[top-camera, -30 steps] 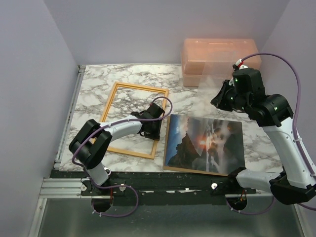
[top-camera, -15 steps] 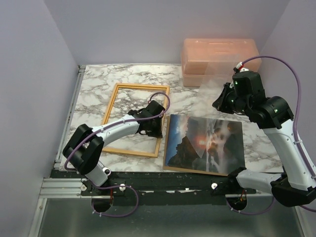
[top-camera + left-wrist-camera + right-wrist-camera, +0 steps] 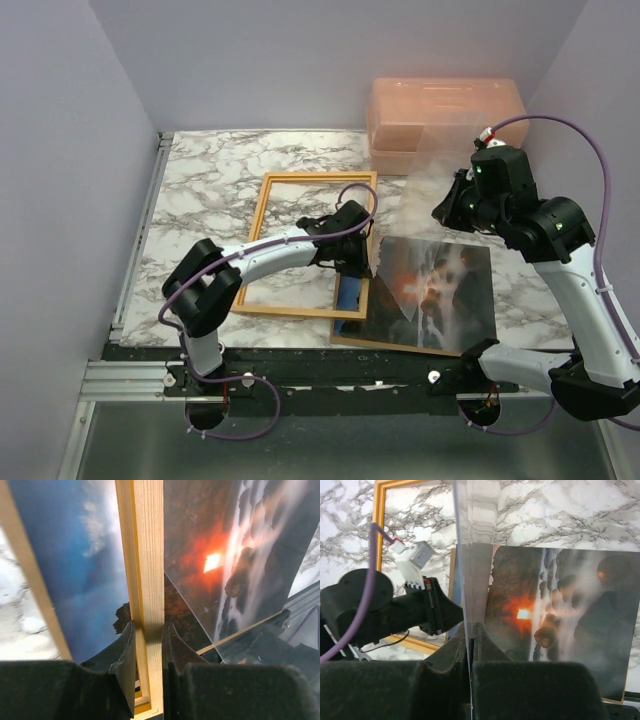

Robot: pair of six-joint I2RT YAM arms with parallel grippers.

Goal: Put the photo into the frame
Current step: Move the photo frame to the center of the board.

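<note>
The orange wooden frame [image 3: 258, 226] has its right side lifted off the marble table, its right rail [image 3: 147, 555] crossing over the left part of the photo [image 3: 440, 295]. A strip of the photo's blue sky shows inside the frame opening. My left gripper [image 3: 355, 258] is shut on that right rail, one finger on each side [image 3: 148, 630]. My right gripper [image 3: 455, 200] hangs above the photo's far edge, shut on an upright clear sheet [image 3: 475, 570]. The right wrist view shows the glowing sun and dark rocks of the photo [image 3: 570, 605] below the sheet.
A pink translucent box [image 3: 445, 115] stands at the back right, just behind the right gripper. A brown backing board [image 3: 400, 347] shows as a thin edge under the photo. Purple walls close in the table on three sides.
The left gripper has carried the frame to the right, so its right rail now overlaps the photo's left part. The right arm with the clear sheet has stayed put.
</note>
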